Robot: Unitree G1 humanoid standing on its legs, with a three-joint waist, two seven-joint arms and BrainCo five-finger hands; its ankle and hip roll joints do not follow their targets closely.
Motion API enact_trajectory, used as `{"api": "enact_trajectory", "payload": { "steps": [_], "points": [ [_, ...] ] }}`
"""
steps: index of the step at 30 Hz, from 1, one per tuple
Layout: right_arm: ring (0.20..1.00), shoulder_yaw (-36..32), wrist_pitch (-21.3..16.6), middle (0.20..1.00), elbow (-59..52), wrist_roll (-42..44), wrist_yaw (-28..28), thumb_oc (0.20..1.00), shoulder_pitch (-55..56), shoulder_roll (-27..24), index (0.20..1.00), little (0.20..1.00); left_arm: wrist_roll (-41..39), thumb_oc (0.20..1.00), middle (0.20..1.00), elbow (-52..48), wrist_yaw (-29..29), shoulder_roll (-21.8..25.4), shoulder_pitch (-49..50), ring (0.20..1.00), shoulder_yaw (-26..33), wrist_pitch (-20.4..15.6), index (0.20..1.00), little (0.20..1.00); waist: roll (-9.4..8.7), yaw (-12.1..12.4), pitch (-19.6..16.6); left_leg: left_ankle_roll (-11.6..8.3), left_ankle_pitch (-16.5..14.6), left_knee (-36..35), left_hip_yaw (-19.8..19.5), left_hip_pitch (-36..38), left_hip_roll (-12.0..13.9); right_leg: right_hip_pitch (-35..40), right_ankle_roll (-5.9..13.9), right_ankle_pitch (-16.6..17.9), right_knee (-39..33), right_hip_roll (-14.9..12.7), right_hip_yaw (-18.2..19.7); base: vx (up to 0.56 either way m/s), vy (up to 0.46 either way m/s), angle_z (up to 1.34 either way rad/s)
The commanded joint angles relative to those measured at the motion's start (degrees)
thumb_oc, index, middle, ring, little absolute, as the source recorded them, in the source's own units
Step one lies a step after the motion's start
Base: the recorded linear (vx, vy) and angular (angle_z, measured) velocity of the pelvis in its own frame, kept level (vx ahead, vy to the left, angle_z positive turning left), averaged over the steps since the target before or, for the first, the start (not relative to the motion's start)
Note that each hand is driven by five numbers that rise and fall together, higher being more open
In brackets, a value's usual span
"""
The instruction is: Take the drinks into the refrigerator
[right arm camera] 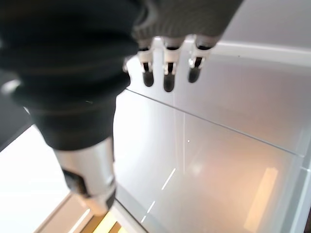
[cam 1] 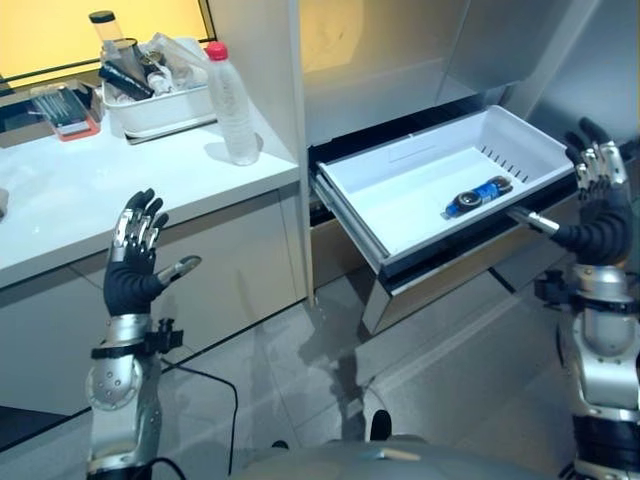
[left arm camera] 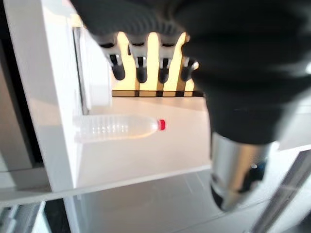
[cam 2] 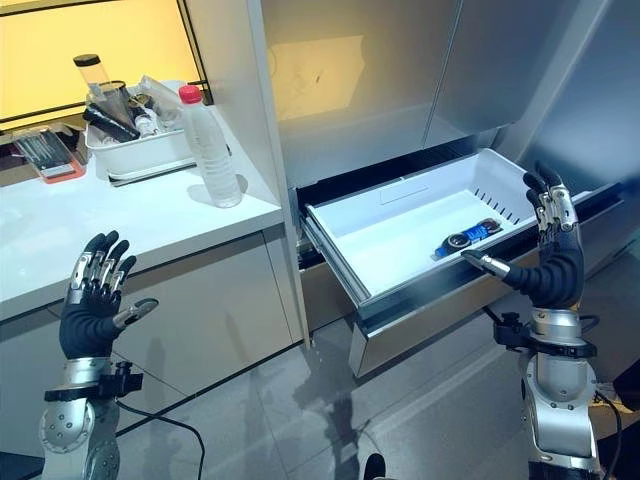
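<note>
The refrigerator drawer stood pulled out, its white tub open to the room, and it serves here as the landmark. Inside it, toward the right of the tub, a small dark drink with a blue label lay on its side on the white floor of the tub.

To the left of the drawer, beyond a white upright panel, ran a white counter. A clear plastic bottle with a red cap stood upright on the counter close to that panel, nearer the drawer than anything else there. Farther left of the drawer, behind the bottle, sat a white bin crowded with bottles and wrapped items, and beyond it a small flat reddish case.

The left hand was raised in front of the counter's edge, well to the left of the drawer, forearm upright, fingers straight and pointing up, thumb stuck out sideways toward the drawer; it held nothing. In the left wrist view the fingertips were spread in a row with the bottle seen past them.

The right hand was lifted at the drawer's right front corner, forearm also upright, fingers extended upward, thumb reaching toward the drawer's front rim, grasping nothing.
</note>
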Motion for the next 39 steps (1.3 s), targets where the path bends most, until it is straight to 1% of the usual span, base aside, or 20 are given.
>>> {"api": "enact_trajectory", "payload": {
  "steps": [1,4,5,7,8,10,11,14,15,19,21,25,27,32,39],
  "points": [
    [1.0,-0.7,-2.5,1.0,-3.4,4.1,0.5,1.0,-5.7,-3.1,1.0,1.0,-3.8,1.0,1.0,2.8,2.0,4.4,-6.8,1.0,0.4,-1.8,1.0,1.0,-0.57,-1.3,1.1,3.84,-2.1,0.1,-1.5,-1.5,-3.0,2.2,1.83,-7.2,4.3,0.7,-1.4,0.0,0.004,-0.06],
    [1.0,-0.1,-2.4,1.0,-3.1,5.3,0.7,1.0,-6.9,-3.6,1.0,1.0,-4.2,1.0,1.0,5.1,3.2,5.7,-9.6,1.0,-0.3,-1.8,1.0,1.0,-0.41,-1.7,1.5,3.74,-1.9,0.1,-1.5,-2.1,-2.8,0.8,1.64,-7.8,5.8,0.9,-1.2,0.0,0.002,-0.01],
    [1.0,0.5,-2.3,1.0,-3.3,6.0,0.9,1.0,-7.7,-4.3,1.0,1.0,-3.5,1.0,1.0,6.0,4.4,7.2,-12.1,1.0,-0.7,-1.7,1.0,1.0,-0.28,-2.3,2.0,3.66,-1.6,0.1,-1.5,-2.5,-2.5,-0.7,1.43,-8.4,7.5,1.4,-0.7,0.0,0.0,0.0],
    [1.0,0.6,-2.2,1.0,-3.3,6.3,1.2,1.0,-8.3,-4.8,1.0,1.0,-3.8,1.0,1.0,7.1,4.8,7.6,-13.5,1.0,-0.9,-1.7,1.0,1.0,-0.24,-2.6,2.1,3.55,-1.5,0.1,-1.4,-2.9,-2.2,-1.7,1.36,-8.9,8.7,1.6,-0.4,0.0,0.0,0.0],
    [1.0,1.5,-2.1,1.0,-3.0,6.9,1.2,1.0,-9.4,-5.3,1.0,1.0,-5.1,1.0,1.0,8.6,6.0,8.3,-16.4,1.0,-1.8,-1.6,1.0,1.0,-0.11,-3.2,2.5,3.46,-1.2,0.1,-1.3,-3.3,-1.8,-3.2,1.25,-9.5,10.5,2.1,0.2,0.0,0.0,0.0],
    [1.0,2.0,-2.0,1.0,-2.9,7.2,1.2,1.0,-10.1,-5.5,1.0,1.0,-5.6,1.0,1.0,9.4,6.2,9.0,-18.1,1.0,-2.4,-1.5,1.0,1.0,-0.09,-3.4,2.7,3.41,-1.1,0.1,-1.1,-3.6,-1.7,-4.2,1.28,-10.0,11.7,2.2,0.5,0.02,-0.005,-0.01],
    [1.0,2.4,-1.7,1.0,-3.1,7.9,1.8,1.0,-10.8,-6.0,1.0,1.0,-4.8,1.0,1.0,10.5,7.2,10.4,-20.1,1.0,-2.9,-1.1,1.0,1.0,0.03,-3.9,2.7,3.24,-1.0,0.1,-0.8,-3.7,-1.3,-5.0,1.36,-10.4,12.6,2.4,0.7,0.05,-0.01,-0.01],
    [1.0,2.9,-1.5,1.0,-3.0,8.8,2.3,1.0,-11.8,-6.6,1.0,1.0,-4.1,1.0,1.0,11.9,8.2,11.6,-22.1,1.0,-3.0,-1.0,1.0,1.0,-0.01,-4.1,2.7,3.14,-1.1,0.1,-0.5,-3.6,-1.1,-5.4,1.32,-10.7,13.1,2.6,0.8,0.07,-0.021,-0.1],
    [1.0,3.4,-1.4,1.0,-3.0,9.7,2.5,1.0,-12.4,-7.2,1.0,1.0,-5.1,1.0,1.0,13.5,9.0,12.2,-24.3,1.0,-3.7,-0.7,1.0,1.0,0.13,-4.7,2.6,3.03,-1.2,0.1,-0.2,-3.4,-1.0,-5.5,1.27,-11.0,13.3,2.8,0.9,0.08,-0.024,-0.16],
    [1.0,4.0,-1.3,1.0,-2.8,10.3,2.8,1.0,-13.5,-8.3,1.0,1.0,-6.3,1.0,1.0,16.3,10.3,13.4,-27.7,1.0,-4.1,-0.7,1.0,1.0,0.36,-5.0,2.9,3.0,-1.4,0.2,0.1,-3.2,-0.9,-6.0,1.15,-11.2,13.4,3.0,1.5,0.06,-0.008,-0.08],
    [1.0,4.7,-1.1,1.0,-3.2,11.3,3.0,1.0,-14.7,-9.1,1.0,1.0,-6.6,1.0,1.0,18.2,11.2,15.2,-30.3,1.0,-4.3,-0.4,1.0,1.0,0.5,-5.3,3.2,2.9,-1.4,0.4,0.4,-3.5,-0.9,-6.7,1.05,-11.3,13.6,3.2,1.8,0.03,-0.01,-0.06],
    [1.0,5.1,-1.3,1.0,-4.3,12.8,3.9,1.0,-15.8,-9.7,1.0,1.0,-6.4,1.0,1.0,21.1,12.6,16.7,-32.9,1.0,-4.5,-0.4,1.0,1.0,0.44,-5.6,3.9,2.82,-1.7,1.6,0.6,-4.5,-0.9,-7.8,0.8,-11.5,14.3,3.5,2.3,0.01,-0.011,-0.09],
    [1.0,5.1,-1.4,1.0,-4.7,13.1,4.2,1.0,-15.9,-10.0,1.0,1.0,-6.7,1.0,1.0,21.1,12.9,16.7,-33.3,1.0,-4.3,-0.5,1.0,1.0,0.34,-5.6,4.1,2.83,-2.0,2.1,0.9,-4.7,-0.9,-7.9,0.76,-11.5,14.4,3.5,2.5,0.01,-0.004,-0.02],
    [1.0,3.3,-1.5,1.0,-6.5,14.3,5.9,1.0,-14.9,-10.2,1.0,1.0,-8.3,1.0,1.0,18.7,11.7,13.6,-30.2,1.0,-2.3,-0.7,1.0,1.0,0.03,-5.7,4.5,2.86,-3.2,3.9,1.4,-5.1,-1.1,-7.8,0.56,-11.6,13.8,3.6,3.2,0.03,-0.007,-0.04],
    [1.0,2.3,-1.7,1.0,-8.3,15.2,7.2,1.0,-14.4,-10.1,1.0,1.0,-7.7,1.0,1.0,18.3,12.1,11.6,-27.6,1.0,-0.7,-0.6,1.0,1.0,-0.22,-5.5,4.5,2.82,-4.0,4.7,1.7,-5.0,-1.2,-7.4,0.3,-11.6,13.1,3.9,3.8,0.02,-0.006,-0.01]
  ]
}}
